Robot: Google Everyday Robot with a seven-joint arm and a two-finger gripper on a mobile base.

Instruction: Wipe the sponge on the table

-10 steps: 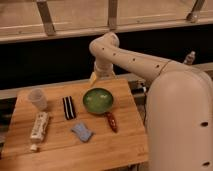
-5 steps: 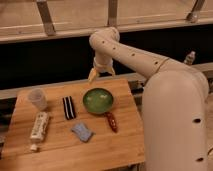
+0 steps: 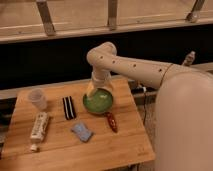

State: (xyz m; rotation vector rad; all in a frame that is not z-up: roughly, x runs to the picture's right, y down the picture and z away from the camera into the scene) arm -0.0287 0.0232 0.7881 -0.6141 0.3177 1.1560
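Note:
The light-blue sponge (image 3: 81,131) lies flat on the wooden table (image 3: 60,150), near its middle and toward the front. My gripper (image 3: 93,89) hangs at the end of the white arm over the far rim of the green bowl (image 3: 98,102), well behind and to the right of the sponge. It holds nothing that I can make out.
A black striped block (image 3: 69,107) lies left of the bowl. A clear cup (image 3: 38,98) stands at the table's back left, and a white tube (image 3: 38,129) lies along the left side. A red-brown object (image 3: 111,121) rests in front of the bowl. My white body (image 3: 185,125) fills the right.
The arm has swung down and toward the table, bringing the gripper from above the table's back edge to just over the bowl's far rim. Objects on the table have not moved.

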